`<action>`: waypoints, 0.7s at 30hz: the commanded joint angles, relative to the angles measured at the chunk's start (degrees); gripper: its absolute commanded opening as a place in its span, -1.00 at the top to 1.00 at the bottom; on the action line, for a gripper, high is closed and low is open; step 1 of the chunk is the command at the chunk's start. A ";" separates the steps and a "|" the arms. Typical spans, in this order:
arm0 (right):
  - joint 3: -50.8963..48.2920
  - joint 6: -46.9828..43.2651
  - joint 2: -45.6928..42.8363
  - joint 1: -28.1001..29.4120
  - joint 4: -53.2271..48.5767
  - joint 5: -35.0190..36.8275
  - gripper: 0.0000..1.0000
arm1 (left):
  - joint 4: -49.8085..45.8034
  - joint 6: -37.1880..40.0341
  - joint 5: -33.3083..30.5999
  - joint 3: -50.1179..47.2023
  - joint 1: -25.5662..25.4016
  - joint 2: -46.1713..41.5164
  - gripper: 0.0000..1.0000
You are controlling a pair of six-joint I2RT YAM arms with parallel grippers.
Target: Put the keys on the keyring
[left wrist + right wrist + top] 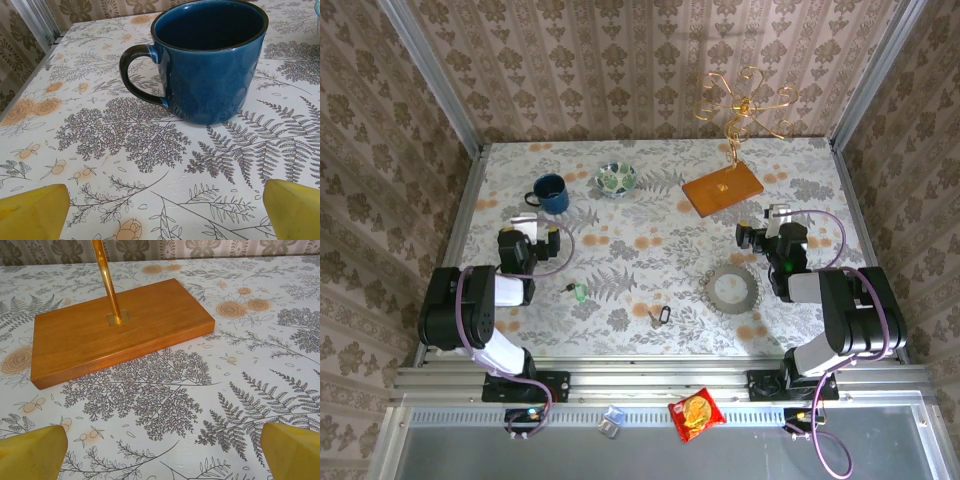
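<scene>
Near the front of the surface [650, 250], between the two arms, lies the key [579, 291] with its green head. It is tiny and flat, probably light and stiff, and likely to skid when nudged. Pinching across the head looks safest. A small dark keyring [662, 315] rests apart to its right. The left fingers [30, 212] are spread wide and empty, facing the blue mug [210, 60] — the right fingers [30, 452] are equally spread before a wooden base [120, 330].

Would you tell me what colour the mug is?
The mug is deep blue; left wrist view shows it best.
</scene>
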 commanded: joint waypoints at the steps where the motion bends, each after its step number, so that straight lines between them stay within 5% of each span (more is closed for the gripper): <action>1: 1.16 0.37 0.34 0.25 0.09 1.76 -1.00 | 0.06 0.92 0.89 1.35 0.38 -0.72 -1.00; 21: 1.26 0.37 0.44 0.25 0.02 1.76 -1.00 | -0.37 0.25 0.67 1.53 0.82 -0.72 -1.00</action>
